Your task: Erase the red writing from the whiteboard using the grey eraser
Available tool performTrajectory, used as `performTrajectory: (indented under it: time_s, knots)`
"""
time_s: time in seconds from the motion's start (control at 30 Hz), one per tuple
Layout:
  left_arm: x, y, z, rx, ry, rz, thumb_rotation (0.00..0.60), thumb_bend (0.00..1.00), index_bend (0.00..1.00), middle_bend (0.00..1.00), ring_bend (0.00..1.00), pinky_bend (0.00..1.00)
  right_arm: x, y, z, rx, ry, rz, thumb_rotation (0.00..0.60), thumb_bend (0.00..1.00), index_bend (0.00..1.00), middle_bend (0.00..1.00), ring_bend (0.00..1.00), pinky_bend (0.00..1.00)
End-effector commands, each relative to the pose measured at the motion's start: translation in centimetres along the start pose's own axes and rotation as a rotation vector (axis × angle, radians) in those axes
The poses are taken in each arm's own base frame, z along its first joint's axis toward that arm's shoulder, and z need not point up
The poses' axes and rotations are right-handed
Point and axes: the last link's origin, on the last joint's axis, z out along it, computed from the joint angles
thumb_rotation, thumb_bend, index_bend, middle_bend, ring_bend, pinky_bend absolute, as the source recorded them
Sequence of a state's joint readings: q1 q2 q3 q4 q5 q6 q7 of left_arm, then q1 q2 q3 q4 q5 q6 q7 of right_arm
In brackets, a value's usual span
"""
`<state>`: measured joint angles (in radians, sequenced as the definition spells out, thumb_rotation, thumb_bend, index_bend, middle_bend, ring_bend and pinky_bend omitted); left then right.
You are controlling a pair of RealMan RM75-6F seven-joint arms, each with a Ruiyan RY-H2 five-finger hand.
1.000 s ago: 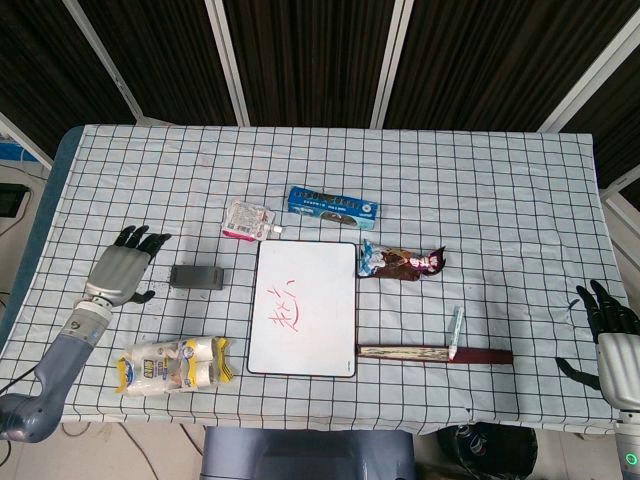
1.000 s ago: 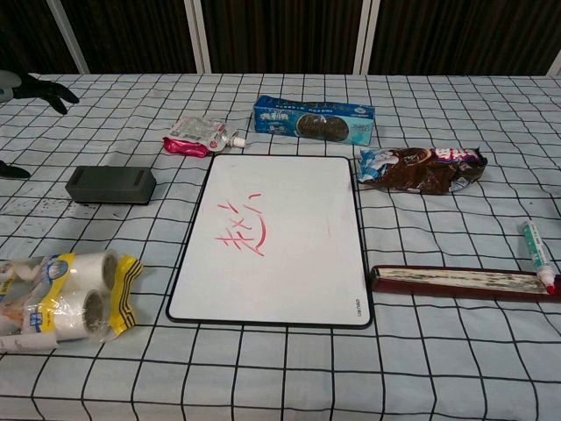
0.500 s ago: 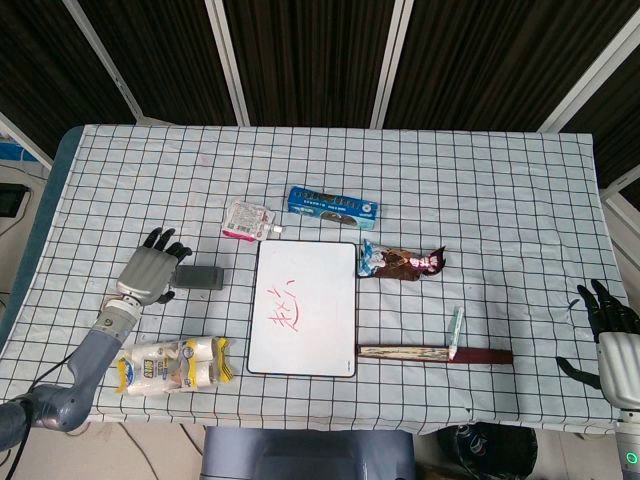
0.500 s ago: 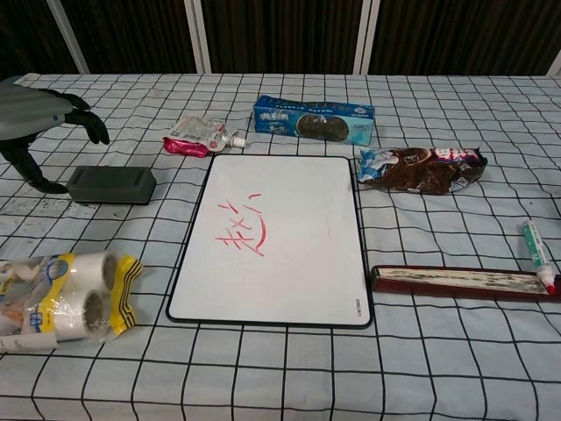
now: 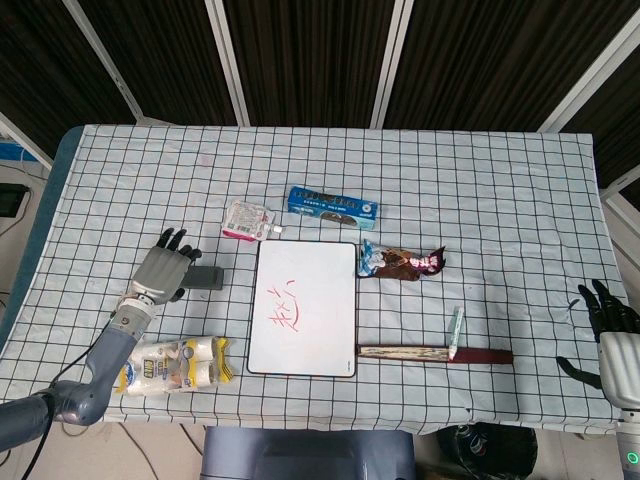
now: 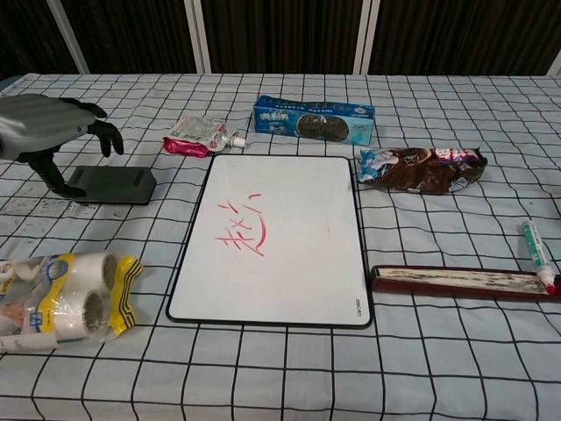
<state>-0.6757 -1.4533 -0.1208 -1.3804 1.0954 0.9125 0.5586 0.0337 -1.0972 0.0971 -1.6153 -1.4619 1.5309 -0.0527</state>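
The grey eraser (image 6: 118, 185) lies flat on the checked cloth, left of the whiteboard (image 6: 272, 289). Red writing (image 6: 238, 231) sits on the board's left half. My left hand (image 6: 51, 128) hovers over the eraser's left end, fingers curved and apart, its thumb pointing down just beside that end. In the head view this left hand (image 5: 165, 269) covers part of the eraser (image 5: 208, 277), next to the whiteboard (image 5: 320, 270) and its writing (image 5: 287, 313). My right hand (image 5: 612, 326) stays at the table's near right edge, fingers spread and empty.
A blue cookie box (image 6: 314, 120) and a pink pouch (image 6: 197, 135) lie behind the board. A snack wrapper (image 6: 421, 167), a marker (image 6: 536, 246) and a long dark red box (image 6: 460, 281) lie to its right. A bag of white rolls (image 6: 61, 300) sits near left.
My left hand has moved right, from the table's left side to over the eraser's left end. The eraser, the board and my right hand have not moved.
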Motion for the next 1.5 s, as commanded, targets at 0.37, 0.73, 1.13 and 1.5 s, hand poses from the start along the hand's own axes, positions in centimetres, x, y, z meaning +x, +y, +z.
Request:
performTrajectory:
  time_s: [0.37,0.73,1.13,1.5]
  knots:
    - [-0.6,0.5,0.4,-0.014,-0.017,0.01,0.6,0.2,0.3,0.33,0.0,0.06,0.0,0.0,0.0,-0.001,-0.001,-0.001,0.6,0.08,0.0,0.02,0.14,0.19]
    - [-0.9,0.5,0.6,-0.006,-0.024,0.02,0.6,0.2,0.32,0.37,0.0,0.06,-0.1,0.0,0.0,-0.007,-0.006,0.001,0.6,0.08,0.0,0.02,0.14,0.19]
    - [-0.9,0.8,0.8,-0.018,-0.039,0.02,0.6,0.27,0.37,0.4,0.0,0.07,-0.1,0.1,0.1,-0.012,-0.007,0.001,0.6,0.08,0.0,0.02,0.14,0.19]
    - [0.6,1.0,0.7,-0.018,0.012,0.013,0.6,0.36,0.4,0.42,0.0,0.07,0.0,0.1,0.0,-0.014,-0.006,0.003,0.6,0.08,0.0,0.02,0.14,0.19]
